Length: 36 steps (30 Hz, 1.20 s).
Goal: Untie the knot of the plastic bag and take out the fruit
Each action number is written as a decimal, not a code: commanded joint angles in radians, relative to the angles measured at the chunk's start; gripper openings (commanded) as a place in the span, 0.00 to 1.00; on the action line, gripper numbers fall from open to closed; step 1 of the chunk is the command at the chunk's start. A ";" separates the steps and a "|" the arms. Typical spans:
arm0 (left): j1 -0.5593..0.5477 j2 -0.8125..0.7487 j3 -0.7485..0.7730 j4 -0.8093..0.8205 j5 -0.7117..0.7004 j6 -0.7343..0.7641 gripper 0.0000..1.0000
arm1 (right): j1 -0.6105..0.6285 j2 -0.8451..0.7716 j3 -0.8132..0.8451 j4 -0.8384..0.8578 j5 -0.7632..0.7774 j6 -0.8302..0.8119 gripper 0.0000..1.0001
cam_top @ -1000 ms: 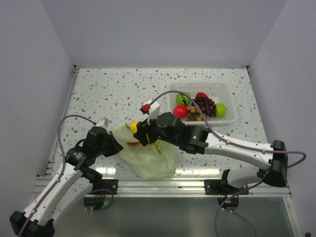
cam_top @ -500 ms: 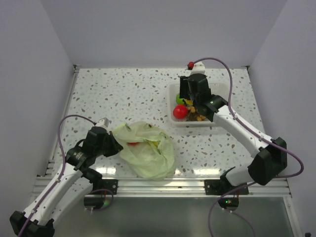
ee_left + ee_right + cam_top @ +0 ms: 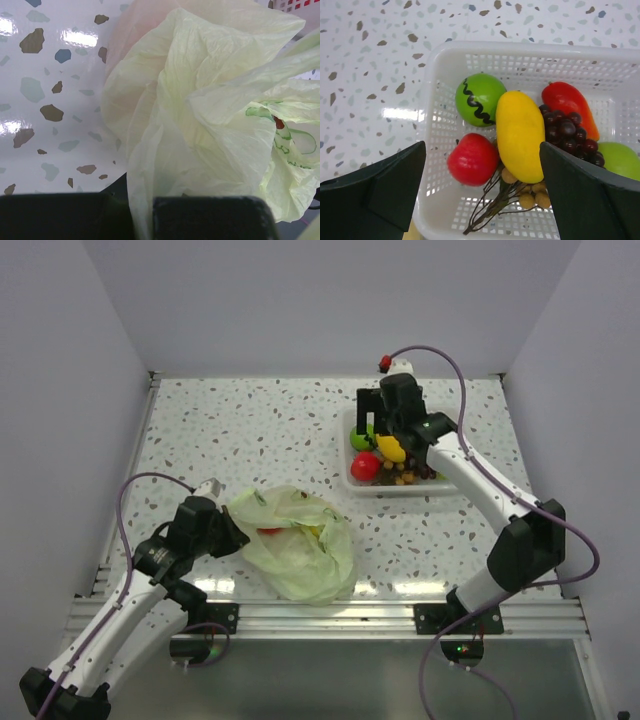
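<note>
The pale green plastic bag lies crumpled near the front edge, and its mouth looks open. No knot shows. A red fruit and a yellow piece show inside it. My left gripper is shut on the bag's left edge, with a fold of the bag pinched between the jaws. My right gripper hangs open and empty over the white basket. Below the right gripper a yellow fruit lies in the basket beside a round red one and dark grapes.
The basket also holds a green ball with a dark zigzag, a red pointed fruit, a lime green apple and a tan berry twig. Grey walls close off the left, right and back.
My right gripper carried the yellow fruit from the bag to the basket and let it go; the fruit now lies in the basket. The left gripper has kept its hold on the bag.
</note>
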 commanded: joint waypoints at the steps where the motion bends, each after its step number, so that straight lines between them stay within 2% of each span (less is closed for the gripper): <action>1: 0.004 0.006 0.044 0.017 0.017 0.009 0.00 | 0.060 -0.098 0.009 -0.042 -0.132 -0.024 0.99; 6: 0.004 0.021 0.054 0.023 0.016 0.009 0.00 | 0.227 -0.147 0.012 -0.108 -0.226 -0.069 0.98; 9: 0.003 0.027 0.067 0.027 0.013 0.011 0.00 | 0.343 -0.165 -0.011 -0.107 -0.282 -0.034 0.97; 14: 0.004 0.052 0.084 0.040 0.014 0.009 0.00 | 0.503 -0.144 -0.067 -0.012 -0.411 0.107 0.94; 18: 0.004 0.065 0.107 0.041 0.010 0.011 0.00 | 0.635 -0.096 -0.116 0.087 -0.457 0.178 0.88; 21: 0.004 0.071 0.123 0.037 -0.004 0.014 0.00 | 0.684 -0.038 -0.133 0.110 -0.436 0.199 0.85; 25: 0.004 0.091 0.136 0.030 -0.012 0.020 0.00 | 0.693 -0.013 -0.190 0.217 -0.402 0.235 0.74; 27: 0.003 0.096 0.141 0.032 -0.009 0.020 0.00 | 0.693 0.025 -0.187 0.225 -0.382 0.227 0.72; 30: 0.004 0.093 0.147 0.027 -0.007 0.022 0.00 | 0.692 0.072 -0.182 0.228 -0.306 0.227 0.66; 32: 0.004 0.091 0.149 0.017 -0.007 0.028 0.00 | 0.687 0.085 -0.186 0.248 -0.187 0.252 0.62; 36: 0.004 0.076 0.135 -0.005 -0.010 0.031 0.00 | 0.644 0.126 -0.186 0.308 -0.099 0.304 0.62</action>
